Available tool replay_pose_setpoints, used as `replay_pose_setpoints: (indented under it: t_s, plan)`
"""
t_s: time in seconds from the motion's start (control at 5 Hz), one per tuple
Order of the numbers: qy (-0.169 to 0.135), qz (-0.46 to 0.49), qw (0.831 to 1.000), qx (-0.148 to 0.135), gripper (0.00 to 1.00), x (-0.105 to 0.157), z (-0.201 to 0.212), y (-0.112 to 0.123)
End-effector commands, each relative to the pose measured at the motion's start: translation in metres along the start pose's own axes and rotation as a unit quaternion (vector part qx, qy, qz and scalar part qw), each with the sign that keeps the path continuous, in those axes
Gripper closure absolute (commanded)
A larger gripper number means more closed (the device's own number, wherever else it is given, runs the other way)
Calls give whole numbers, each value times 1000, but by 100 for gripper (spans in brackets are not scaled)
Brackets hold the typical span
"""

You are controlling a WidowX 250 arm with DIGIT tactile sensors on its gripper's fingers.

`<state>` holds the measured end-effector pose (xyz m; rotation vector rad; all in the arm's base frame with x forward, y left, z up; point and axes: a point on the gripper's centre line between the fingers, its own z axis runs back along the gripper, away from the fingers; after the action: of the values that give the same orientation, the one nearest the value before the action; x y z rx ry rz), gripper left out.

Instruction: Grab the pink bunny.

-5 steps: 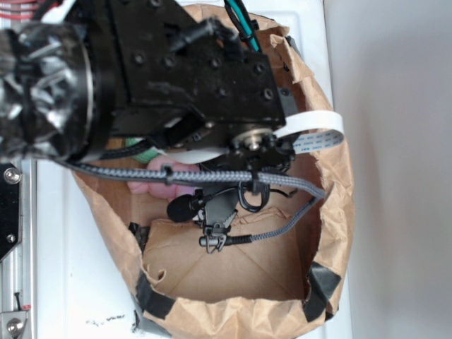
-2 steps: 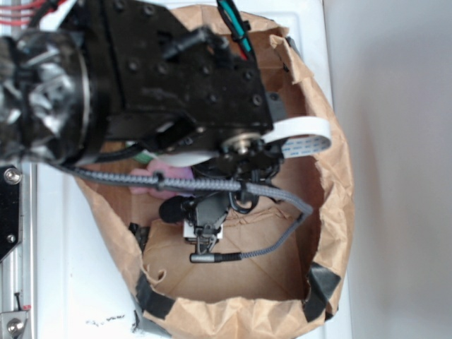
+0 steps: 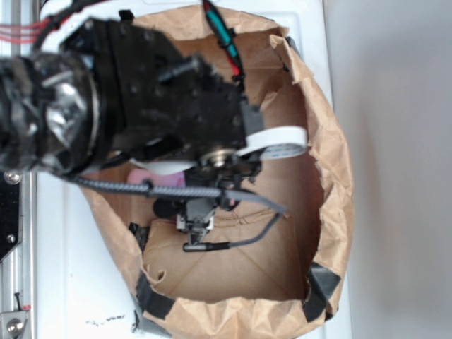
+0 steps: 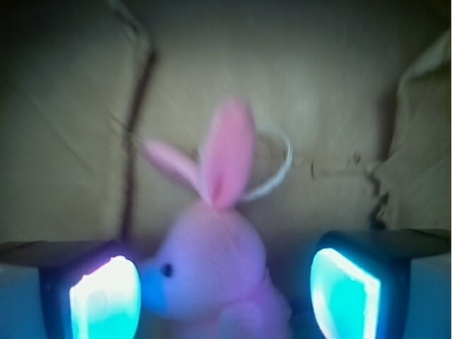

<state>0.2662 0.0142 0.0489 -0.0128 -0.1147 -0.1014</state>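
The pink bunny lies on the brown paper floor of a bag, its two long ears pointing up the wrist view and its muzzle turned left. My gripper is open, its two glowing pads either side of the bunny's head; the left pad is close to the muzzle, the right pad stands apart. In the exterior view only a strip of pink bunny shows under the black arm, and the gripper hangs inside the bag.
A rolled-down brown paper bag surrounds the gripper, with black tape at its lower corners. A white loop lies behind the ears. The bag stands on a white surface; a metal rail runs down the left.
The arm has swung left and down in the exterior view, and the gripper has shifted left toward the bunny, covering more of it. The green object seen earlier is now hidden.
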Motion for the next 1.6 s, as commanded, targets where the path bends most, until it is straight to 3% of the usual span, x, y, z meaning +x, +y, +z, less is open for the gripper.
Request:
replay_pose_setpoints:
  t_s: [0.0,0.4,0.6,1.4]
  plan:
    - [-22,-25,999,18,0,-14,-2,-12]
    - [-5,-41,999,19,0,-14,-1,-10]
    - [0,-27,1000,5,100,-10,1,-8]
    - [-1,4,1000,-11,100,-15,1,-13]
